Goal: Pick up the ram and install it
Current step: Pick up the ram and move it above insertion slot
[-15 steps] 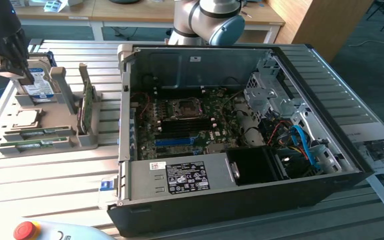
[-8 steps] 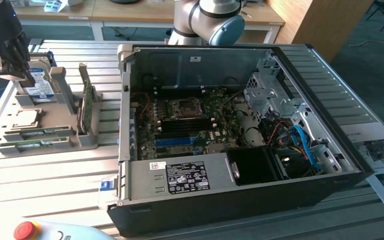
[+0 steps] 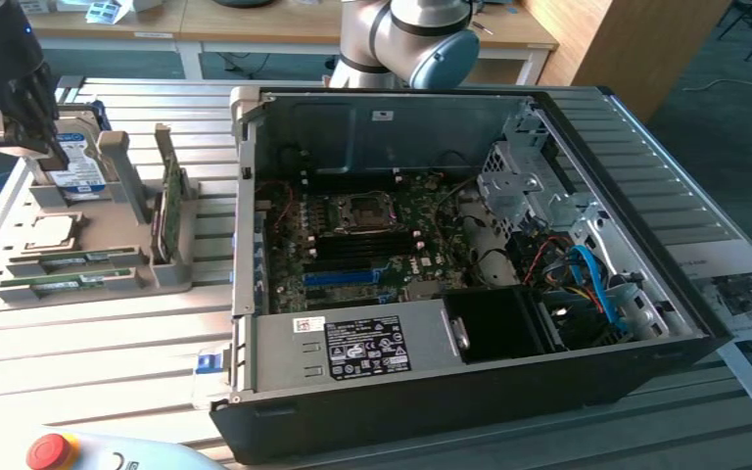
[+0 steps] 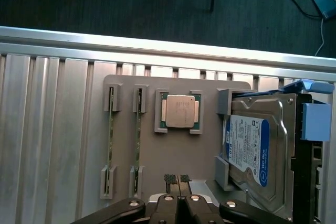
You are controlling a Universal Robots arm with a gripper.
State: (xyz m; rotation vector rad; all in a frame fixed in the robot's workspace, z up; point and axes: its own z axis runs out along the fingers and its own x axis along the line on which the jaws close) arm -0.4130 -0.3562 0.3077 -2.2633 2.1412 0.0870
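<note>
Two ram sticks stand on edge in slots of the grey holder [image 4: 157, 156]: one ram stick [image 4: 138, 132] nearer the CPU, the other ram stick [image 4: 111, 135] beside it. In the exterior view they lie at the holder's front left, ram [image 3: 73, 260] and ram [image 3: 56, 285]. My gripper [image 4: 177, 178] hovers above the holder, its fingers pressed together with nothing between them, a short way off the nearer stick. From the exterior view the gripper [image 3: 13, 132] hangs over the holder's far end.
On the holder also sit a CPU [image 4: 180, 111], a silver hard drive with a blue label [image 4: 251, 150] and an upright green card [image 3: 167, 201]. The open computer case [image 3: 689, 323] with its motherboard [image 3: 350, 245] fills the exterior view's right. A red stop button [image 3: 47, 449] sits at the front.
</note>
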